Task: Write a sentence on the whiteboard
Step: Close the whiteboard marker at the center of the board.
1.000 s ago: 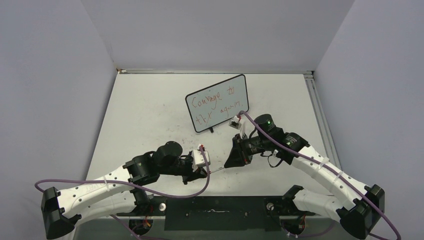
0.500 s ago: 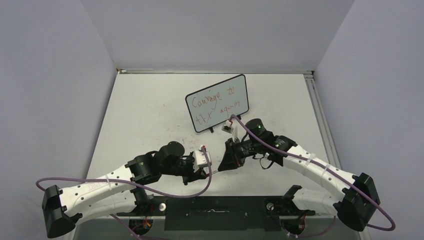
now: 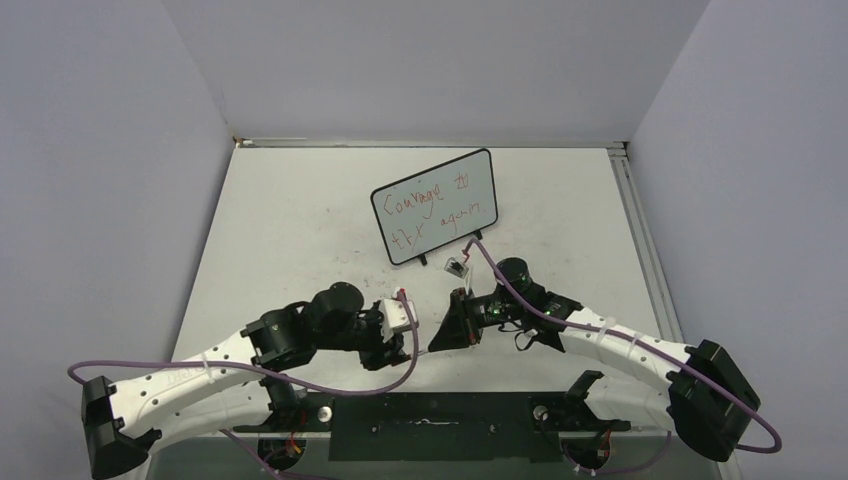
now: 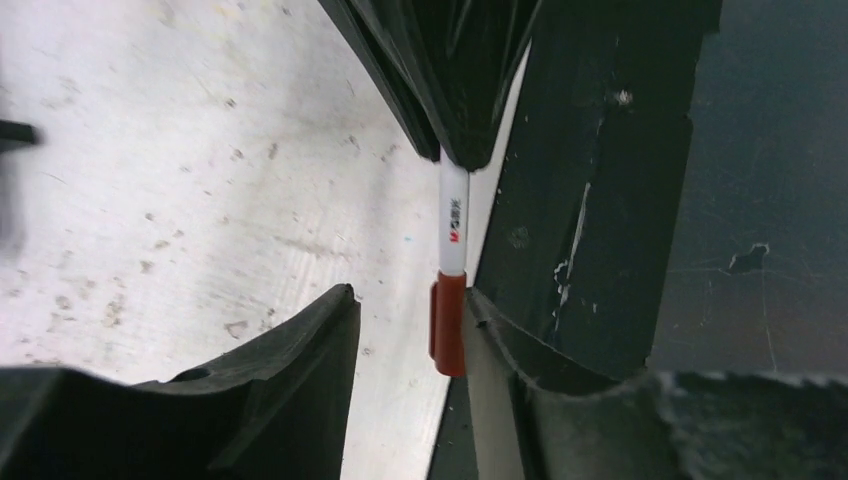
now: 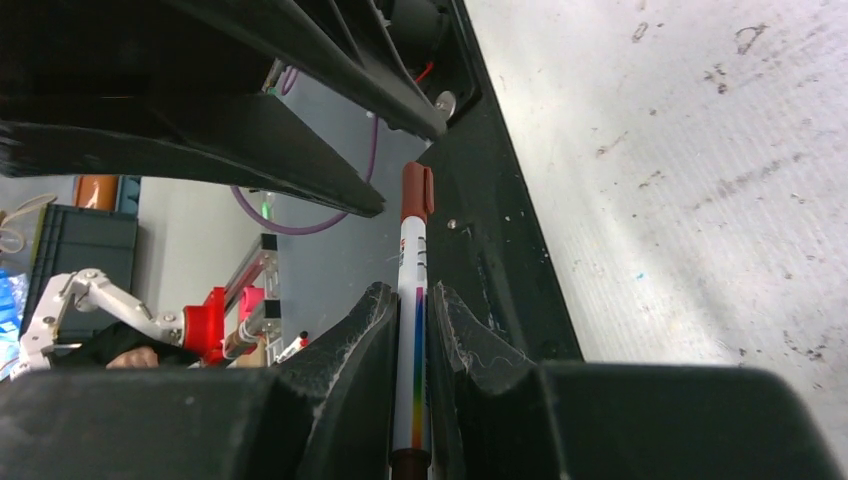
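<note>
The sentence [image 3: 425,200] is written in thin red strokes on 2 lines, read as "Courage to" above "try again". It is carried by the whiteboard [image 3: 484,195], which is stood on its 2 small black feet at the middle of the table [image 3: 300,220], beyond both grippers and apart from them.

A marker [image 4: 452,225] with a white barrel is printed with a small red logo and a few dark characters that are too small to be read. In the right wrist view a rainbow stripe is seen along the barrel. A red cap [image 4: 449,325] is fitted on its end.

The barrel is clenched between the fingers of the right gripper [image 5: 410,300]. The left gripper [image 4: 405,310] is released: its jaws are parted around the cap. The cap is touched by 1 finger [image 4: 520,380], and a clear gap is left to the other finger [image 4: 290,370]. The 2 grippers are met tip to tip near the front edge of the table.

Compared with 1 second earlier, the right arm is shifted leftward and nearer the front edge in the overhead view, so that its gripper is brought closer to the left one. The left arm is hardly changed. The whiteboard and its writing are unchanged in place.
</note>
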